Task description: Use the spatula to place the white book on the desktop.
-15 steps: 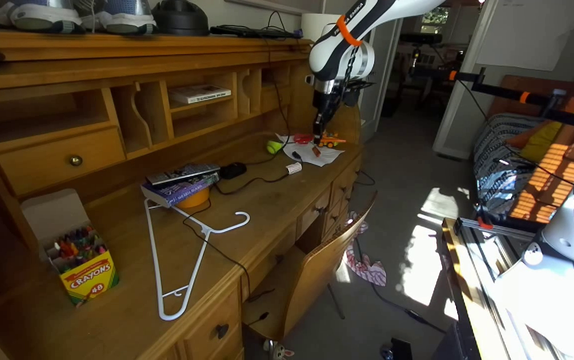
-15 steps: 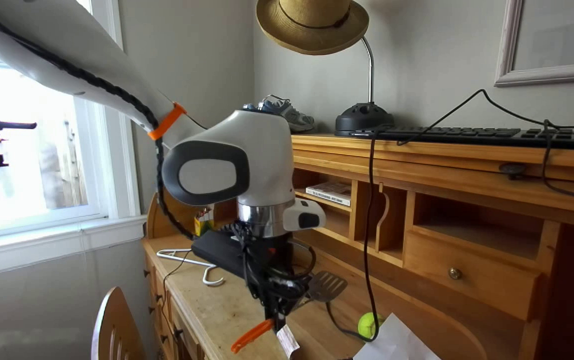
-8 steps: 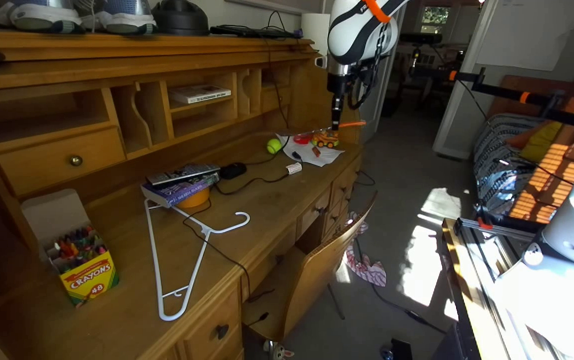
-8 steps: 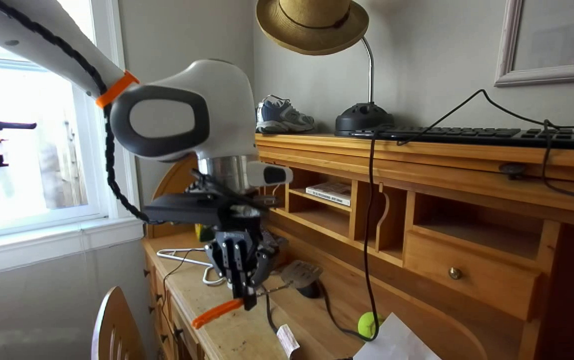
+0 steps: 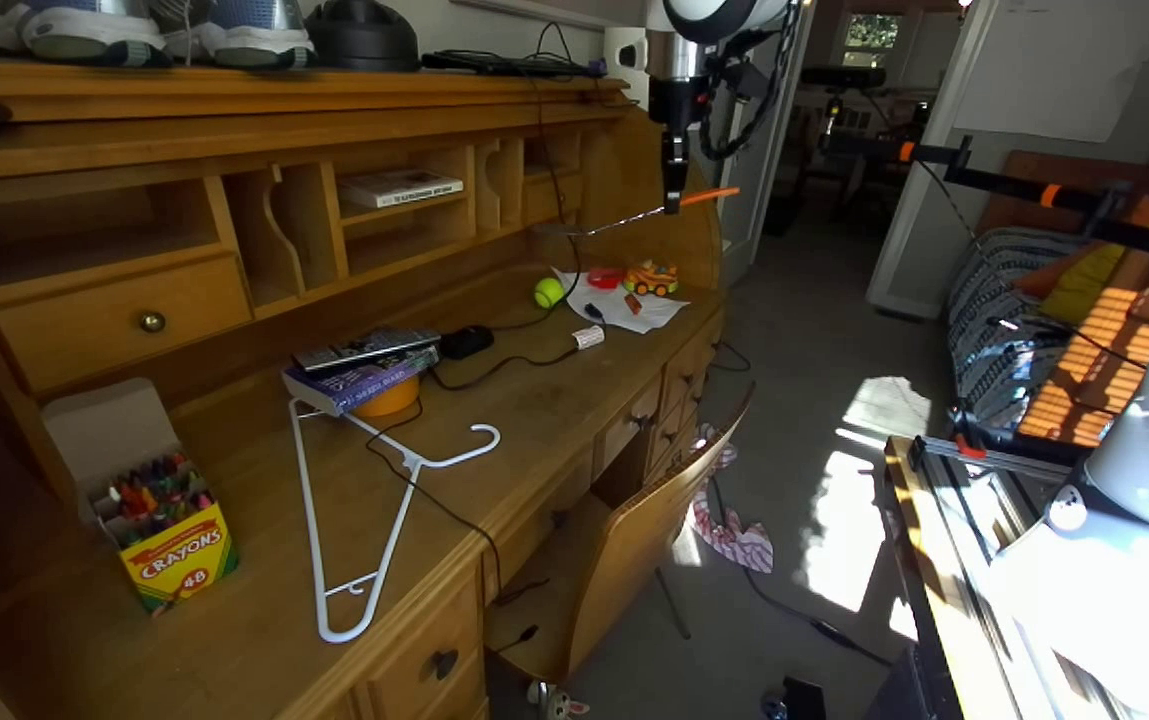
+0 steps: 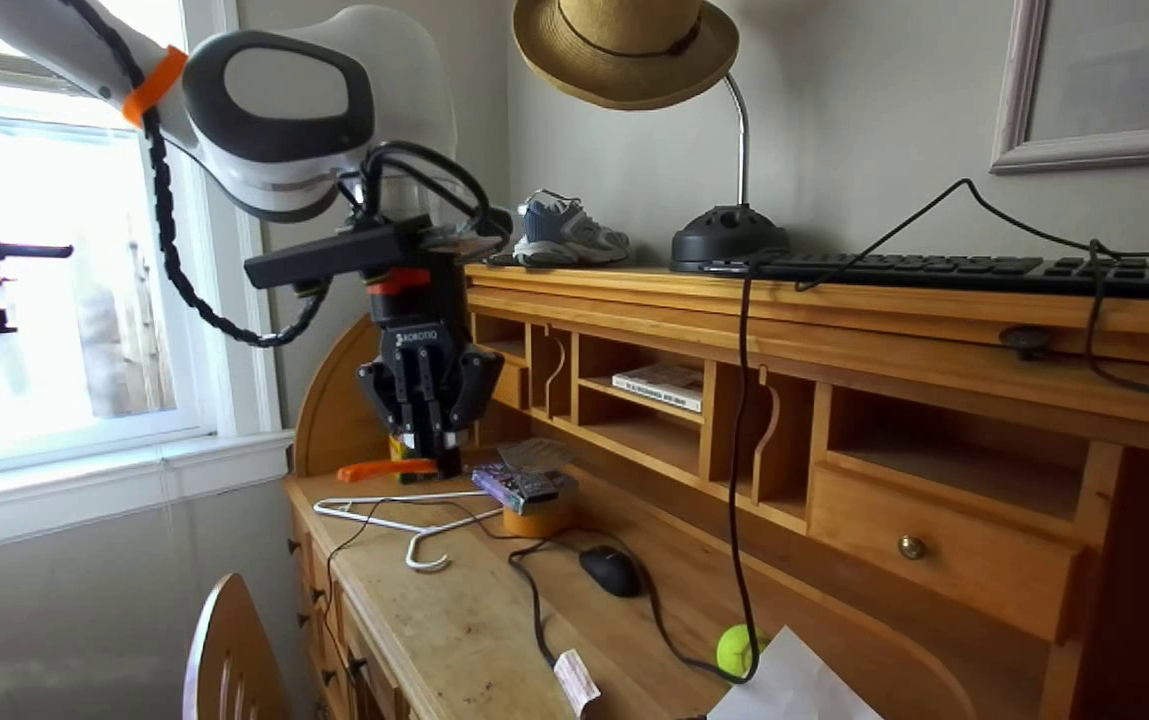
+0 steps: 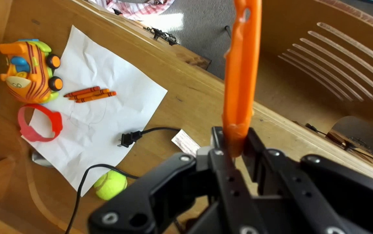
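The claw (image 5: 673, 203) grips the orange-handled spatula (image 7: 242, 78) in the air above the table (image 5: 534, 395), while the white book (image 5: 412, 188) lies flat on a cubby shelf (image 5: 404, 209).

White arm (image 6: 399, 95), black screw-dotted fingers (image 7: 255, 146)

White book (image 5: 404, 188) flat in cubby (image 5: 439, 162), orange-handled spatula (image 7: 242, 78) above desktop (image 5: 542, 396)

In an exterior view, the book (image 5: 406, 187) is lying on a cubby shelf (image 5: 358, 215). On the desktop (image 5: 534, 400) below, a crayon box (image 5: 177, 550) is standing left of a clothes hanger (image 5: 414, 461); a second book (image 5: 379, 378) is resting behind the hanger. Above the desktop, the gripper (image 5: 673, 207) is holding the spatula (image 5: 707, 196). In the wrist view, crayons (image 7: 89, 94) are lying on paper (image 7: 118, 71), right of a toy car (image 7: 30, 71).
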`<move>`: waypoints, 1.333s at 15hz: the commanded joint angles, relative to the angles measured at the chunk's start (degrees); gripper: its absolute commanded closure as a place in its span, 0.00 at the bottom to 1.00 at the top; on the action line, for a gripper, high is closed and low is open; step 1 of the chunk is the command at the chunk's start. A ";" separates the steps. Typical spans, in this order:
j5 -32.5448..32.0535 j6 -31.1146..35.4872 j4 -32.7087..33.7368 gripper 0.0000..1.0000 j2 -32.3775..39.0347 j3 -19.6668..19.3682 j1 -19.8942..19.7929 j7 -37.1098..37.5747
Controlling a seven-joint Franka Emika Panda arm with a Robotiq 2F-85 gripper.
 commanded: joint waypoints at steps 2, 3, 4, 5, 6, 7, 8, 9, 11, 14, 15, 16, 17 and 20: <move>-0.46 -6.38 5.48 0.95 0.22 -0.13 2.30 2.46; -0.14 -7.63 7.41 0.95 1.16 -0.09 2.56 2.83; -0.11 -9.03 9.36 0.95 2.02 -0.09 2.77 3.55; 0.47 -10.84 11.75 0.95 3.33 -0.08 2.87 4.16; 0.99 -12.13 13.55 0.95 4.22 -0.04 2.92 4.65; 1.58 -13.44 15.44 0.95 5.19 0.07 2.89 4.79; 2.12 -14.74 17.53 0.95 6.48 0.16 2.82 5.02; 2.49 -16.05 19.87 0.95 8.15 0.26 2.77 5.68; 3.34 -17.60 23.84 0.95 11.18 0.65 2.58 6.67; 5.15 -20.43 30.50 0.95 16.29 1.34 2.11 8.74; 5.77 -21.31 32.46 0.95 17.87 1.62 1.91 9.20; 6.13 -22.41 34.46 0.95 19.42 1.86 1.75 9.55; 6.47 -23.49 36.34 0.95 20.81 2.08 1.63 10.07; 5.52 -21.37 34.29 0.82 19.69 2.53 1.57 10.15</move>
